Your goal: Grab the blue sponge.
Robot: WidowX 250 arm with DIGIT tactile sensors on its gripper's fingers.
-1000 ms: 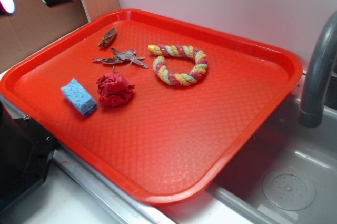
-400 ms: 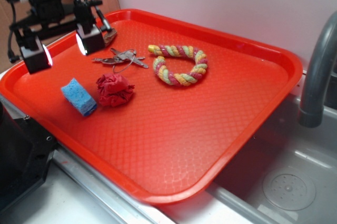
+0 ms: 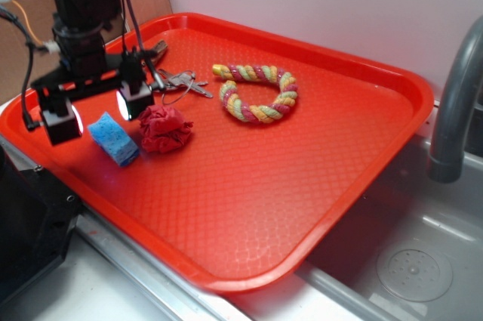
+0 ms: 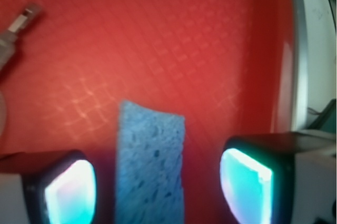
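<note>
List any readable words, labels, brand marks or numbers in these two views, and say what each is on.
None can be read in either view.
Blue sponge: plain foam, no print.
Red tray: only a moulded grid texture.
Keys: too small to show any stamping.
Gripper: glowing pads, no markings.

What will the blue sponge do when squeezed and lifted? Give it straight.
The light-blue porous foam sponge will probably compress between the fingers, since its surface is pitted foam. It looks light for its size. Lying flat on the textured red plastic tray, it should not roll.
</note>
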